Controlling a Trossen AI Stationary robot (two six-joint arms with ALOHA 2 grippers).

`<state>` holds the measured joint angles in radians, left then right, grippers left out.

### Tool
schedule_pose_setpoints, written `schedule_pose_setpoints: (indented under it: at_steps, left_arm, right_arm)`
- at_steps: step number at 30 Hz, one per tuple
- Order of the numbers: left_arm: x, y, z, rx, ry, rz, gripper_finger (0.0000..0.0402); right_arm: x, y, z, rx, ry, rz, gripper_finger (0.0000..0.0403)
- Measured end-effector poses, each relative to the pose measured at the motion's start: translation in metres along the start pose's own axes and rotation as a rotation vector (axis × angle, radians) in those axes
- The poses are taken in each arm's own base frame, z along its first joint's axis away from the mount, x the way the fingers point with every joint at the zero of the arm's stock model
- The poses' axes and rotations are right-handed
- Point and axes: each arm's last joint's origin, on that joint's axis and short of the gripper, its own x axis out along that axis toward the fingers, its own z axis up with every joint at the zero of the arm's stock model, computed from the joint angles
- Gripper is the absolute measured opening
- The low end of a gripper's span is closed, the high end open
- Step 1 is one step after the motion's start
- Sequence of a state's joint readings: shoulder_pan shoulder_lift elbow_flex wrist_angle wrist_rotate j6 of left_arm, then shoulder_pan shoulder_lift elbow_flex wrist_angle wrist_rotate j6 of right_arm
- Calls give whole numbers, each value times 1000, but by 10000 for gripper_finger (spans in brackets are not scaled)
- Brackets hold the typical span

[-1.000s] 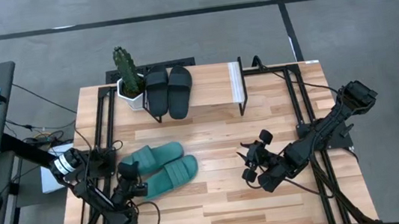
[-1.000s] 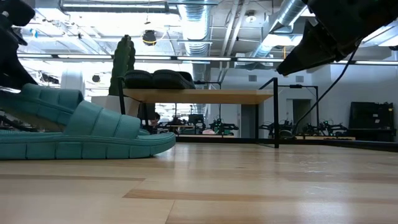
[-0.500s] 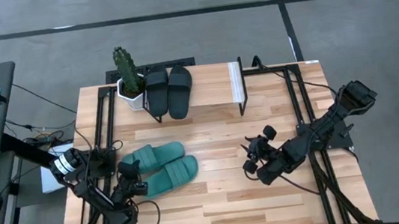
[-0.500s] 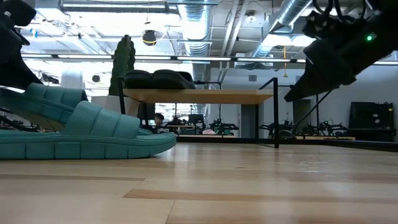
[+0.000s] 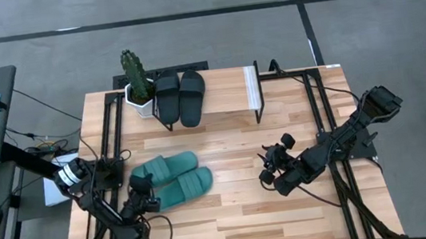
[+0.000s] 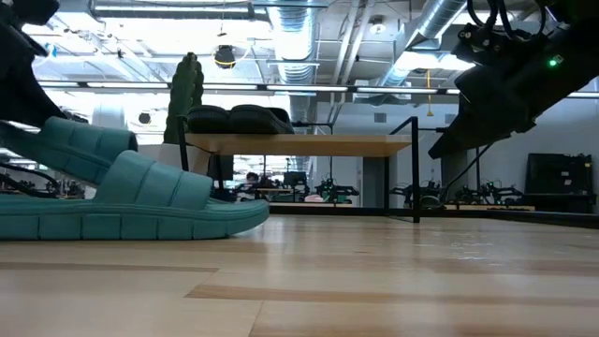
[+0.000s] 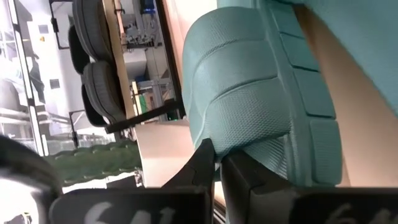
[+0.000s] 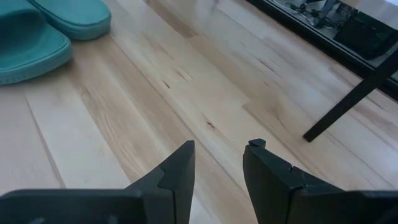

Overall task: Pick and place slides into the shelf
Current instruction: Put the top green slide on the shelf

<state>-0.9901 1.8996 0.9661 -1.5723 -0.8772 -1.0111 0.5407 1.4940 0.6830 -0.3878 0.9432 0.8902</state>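
Two teal slides lie on the tabletop's left half, the farther one [image 5: 164, 168] toe left and the nearer one [image 5: 184, 186] toe right. My left gripper [image 5: 142, 200] is at their left ends, shut on the farther teal slide [image 6: 80, 150], which tilts toe-up behind the flat one [image 6: 140, 211]. Both black slides [image 5: 180, 97] rest sole-down on the shelf [image 5: 230, 89] at the far edge. My right gripper [image 8: 217, 155] hovers open over bare wood on the right half [image 5: 270, 166]. My left gripper pinches the farther teal slide between its two fingers [image 7: 205, 158] at the toe end [image 7: 239, 127], coming from the table's left. The toe is raised and the slide slants down toward its heel, which is hidden behind the flat slide.
A potted cactus [image 5: 137, 80] stands at the shelf's left end, beside the black slides. The shelf's right half [image 6: 365, 144] is bare wood. Black frame rails [image 5: 114, 131] run along both table sides. Open tabletop lies between the two grippers.
My left gripper has raised the farther teal slide's toe a little, tipping it more steeply while its heel stays low. My right gripper has drawn back slightly toward the table's right and far side.
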Motion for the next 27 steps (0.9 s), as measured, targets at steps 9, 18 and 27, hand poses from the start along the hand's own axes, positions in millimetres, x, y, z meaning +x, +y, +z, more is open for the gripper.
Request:
schedule_pose_setpoints:
  at_steps: [9,18,27]
  left_arm:
    - [-13,9,17,4,-75,-13,0]
    - [-10,19,30,42,-131,38,0]
    - [16,33,45,112,-138,152,0]
  right_arm:
    - [0,0,0,1,0,0,122]
    - [0,0,0,0,0,0,122]
    - [0,0,0,1,-1,0,122]
